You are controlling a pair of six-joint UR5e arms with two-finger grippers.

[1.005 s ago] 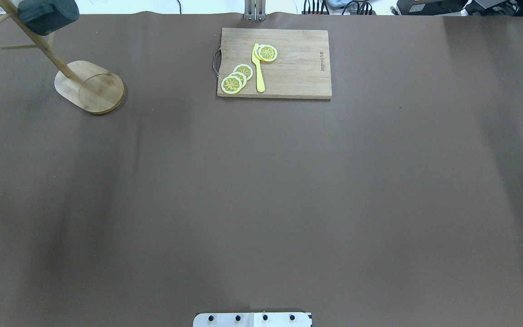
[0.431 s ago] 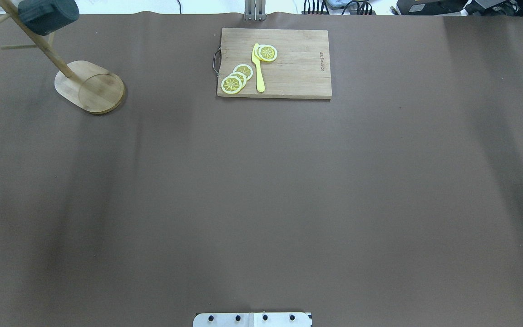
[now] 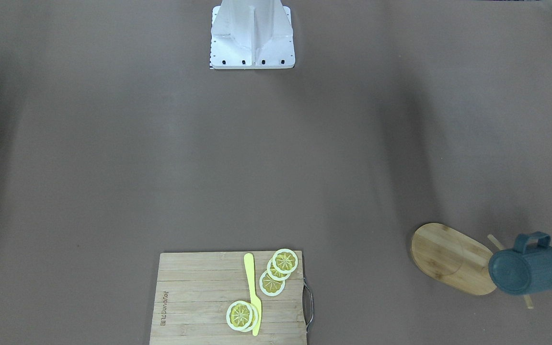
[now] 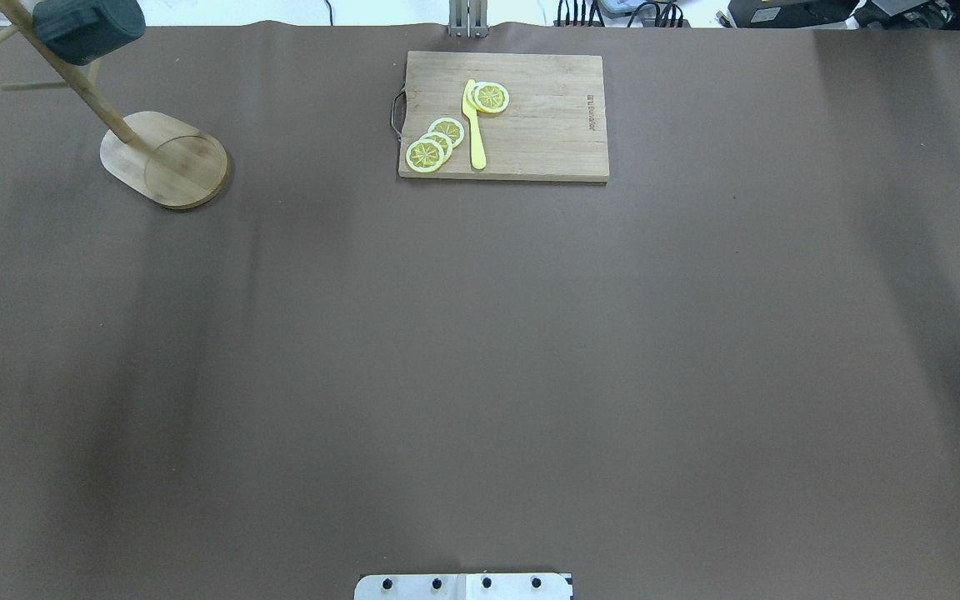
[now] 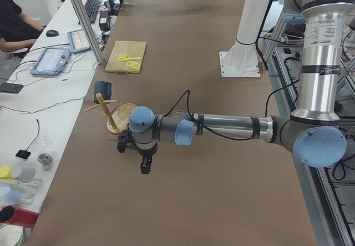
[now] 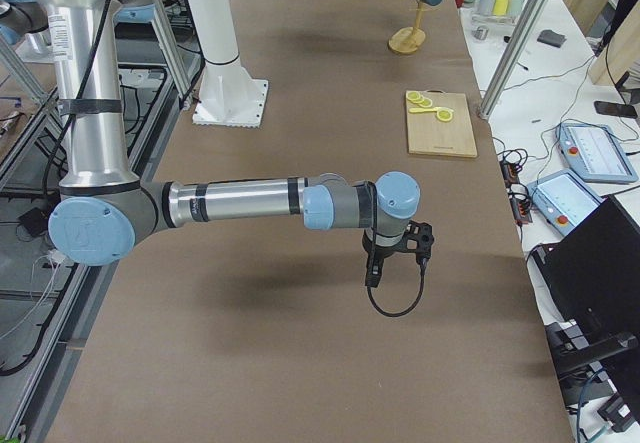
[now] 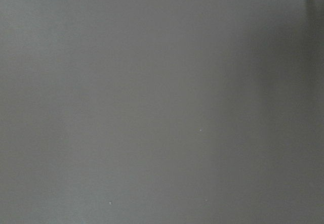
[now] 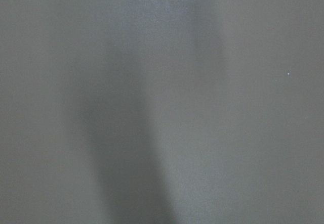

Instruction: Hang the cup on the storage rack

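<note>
The dark teal-blue cup hangs mouth-first over a peg of the bamboo storage rack at the table's far left corner. Both also show in the overhead view, cup and rack, and in the left view, cup. Neither gripper touches them. My left gripper hangs over bare table a short way from the rack. My right gripper hangs over bare table far from the rack. I cannot tell whether either is open or shut.
A rectangular wooden cutting board with lemon slices and a yellow knife lies at the far middle of the table. The robot's white base stands at the near edge. Both wrist views show only brown table.
</note>
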